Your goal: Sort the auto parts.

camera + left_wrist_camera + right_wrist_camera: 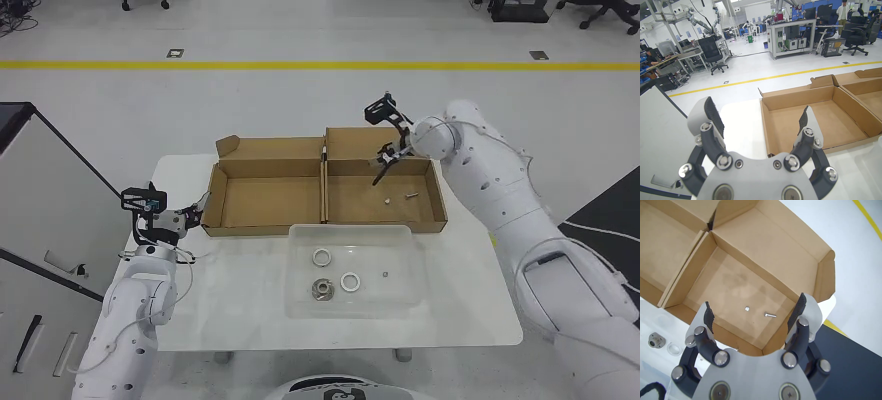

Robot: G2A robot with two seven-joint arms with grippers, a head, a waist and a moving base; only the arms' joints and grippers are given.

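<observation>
Black-padded, the left pincer [759, 115] is held wide and empty at far left, beside the bare left box [265, 195]. Lower centre, rings [323, 257] and a flange [322, 290] are left unsorted in the tray [405, 295]. Further right, a bolt and a small round nut-like part are gathered in the right box [745, 279], evidently their bin; the right pincer [754, 306] is spread wide, empty, above.

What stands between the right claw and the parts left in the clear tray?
Nothing blocking that I can see. The open right claw hangs above the right box; only that box's near wall lies between it and the open-topped clear tray holding two white rings and a metal flange.
</observation>
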